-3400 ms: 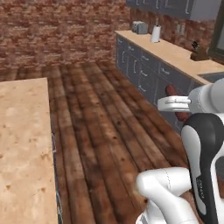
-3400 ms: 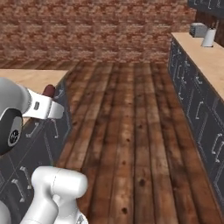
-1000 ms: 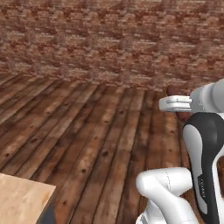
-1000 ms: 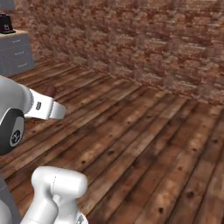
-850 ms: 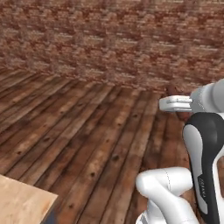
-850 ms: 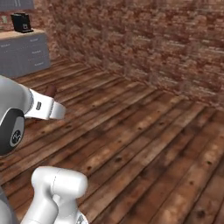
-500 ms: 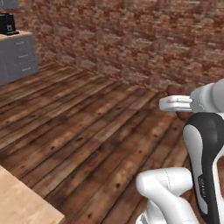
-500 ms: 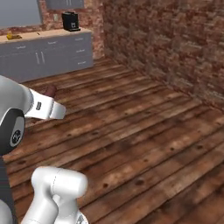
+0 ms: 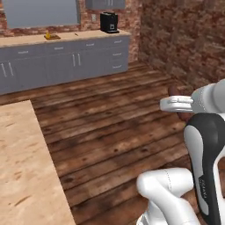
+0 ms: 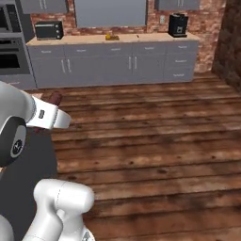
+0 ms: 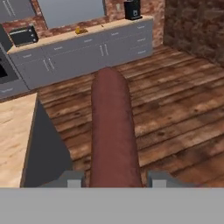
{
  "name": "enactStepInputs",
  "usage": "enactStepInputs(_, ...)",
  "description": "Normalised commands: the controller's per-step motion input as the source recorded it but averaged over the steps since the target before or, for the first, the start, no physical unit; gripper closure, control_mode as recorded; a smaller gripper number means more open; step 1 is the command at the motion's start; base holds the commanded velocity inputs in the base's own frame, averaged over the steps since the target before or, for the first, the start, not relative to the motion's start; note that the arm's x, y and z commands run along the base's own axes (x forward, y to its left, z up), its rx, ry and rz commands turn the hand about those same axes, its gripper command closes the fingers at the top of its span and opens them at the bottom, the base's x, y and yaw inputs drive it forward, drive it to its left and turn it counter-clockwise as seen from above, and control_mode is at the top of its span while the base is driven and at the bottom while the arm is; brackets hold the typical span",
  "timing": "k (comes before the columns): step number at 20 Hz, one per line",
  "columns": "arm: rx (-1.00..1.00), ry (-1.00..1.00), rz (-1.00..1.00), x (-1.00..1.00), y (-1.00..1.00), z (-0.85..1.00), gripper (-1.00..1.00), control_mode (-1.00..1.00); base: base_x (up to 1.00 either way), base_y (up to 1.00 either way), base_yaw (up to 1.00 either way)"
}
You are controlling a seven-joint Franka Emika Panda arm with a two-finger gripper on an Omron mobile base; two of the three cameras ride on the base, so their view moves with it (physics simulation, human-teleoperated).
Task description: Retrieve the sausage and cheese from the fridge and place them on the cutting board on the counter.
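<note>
A dark reddish-brown sausage (image 11: 113, 131) sticks forward from between my fingertips, and my gripper (image 11: 114, 178) is shut on it. From the left base view, the sausage (image 9: 174, 90) pokes up above the gripper (image 9: 178, 104) at mid-height on the right. From the right base view, the sausage (image 10: 53, 99) shows just over the gripper (image 10: 49, 116) on the left. A long tan counter (image 9: 66, 37) over grey cabinets runs along the far wall, beyond a stretch of wooden floor. The cheese is on the cutting board on the far counter; the fridge is out of view.
A second tan worktop (image 9: 22, 167) lies close on my left. A black coffee machine (image 9: 108, 22) and the small yellow cheese (image 9: 52, 37) stand on the far counter, with a dark appliance (image 10: 48, 29) and a built-in oven (image 10: 12, 47) at its left end. A brick wall (image 9: 184, 39) rises on the right.
The whole picture has swung: the brick wall has slid off to the right and the far counter with its cabinets has come into view. The sausage stays in the gripper.
</note>
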Motion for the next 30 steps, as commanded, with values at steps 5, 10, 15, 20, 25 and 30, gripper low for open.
enactStepInputs(5,0.00,0.00,0.00,0.00,0.00,0.00,1.00,1.00,1.00,-0.24,0.55)
enactStepInputs(10,0.00,0.00,0.00,0.00,0.00,0.00,1.00,1.00,1.00,-0.79,0.31)
enactStepInputs(15,0.00,0.00,0.00,0.00,0.00,0.00,1.00,1.00,1.00,-0.90,0.19)
enactStepInputs(20,0.00,0.00,0.00,0.00,0.00,0.00,1.00,1.00,1.00,-0.77,0.14)
enactStepInputs(25,0.00,0.00,0.00,0.00,0.00,0.00,1.00,1.00,1.00,-0.58,0.17)
enactStepInputs(30,0.00,0.00,0.00,0.00,0.00,0.00,1.00,1.00,1.00,-0.59,0.14)
